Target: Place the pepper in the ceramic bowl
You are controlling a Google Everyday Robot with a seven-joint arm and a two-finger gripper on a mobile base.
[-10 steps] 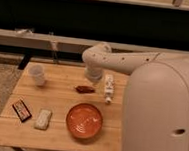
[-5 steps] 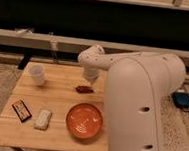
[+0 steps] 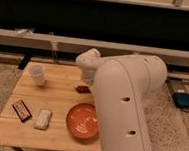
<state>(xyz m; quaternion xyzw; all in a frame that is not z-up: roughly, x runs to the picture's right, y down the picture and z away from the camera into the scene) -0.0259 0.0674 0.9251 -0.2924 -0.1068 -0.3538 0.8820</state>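
Note:
The pepper [image 3: 83, 89] is small and dark red and lies on the wooden table [image 3: 61, 94], just behind the ceramic bowl. The ceramic bowl [image 3: 83, 120] is round, glossy orange-red with pale swirls, and sits near the table's front edge. It holds nothing. My white arm [image 3: 125, 103] fills the right side of the view, with its joint [image 3: 89, 64] above the pepper. My gripper is at the arm's left edge, just above and behind the pepper. The right part of the pepper is partly covered by the arm.
A small white cup [image 3: 38, 74] stands at the table's back left. A flat dark packet with orange marks [image 3: 22, 109] and a pale packet [image 3: 43, 119] lie at the front left. A low ledge runs behind the table. A blue object [image 3: 184, 100] lies on the floor at right.
My arm has swung to the left and now covers the table's right side. The gripper, seen beside the pepper one second ago, is now lower. Pepper and bowl have not moved.

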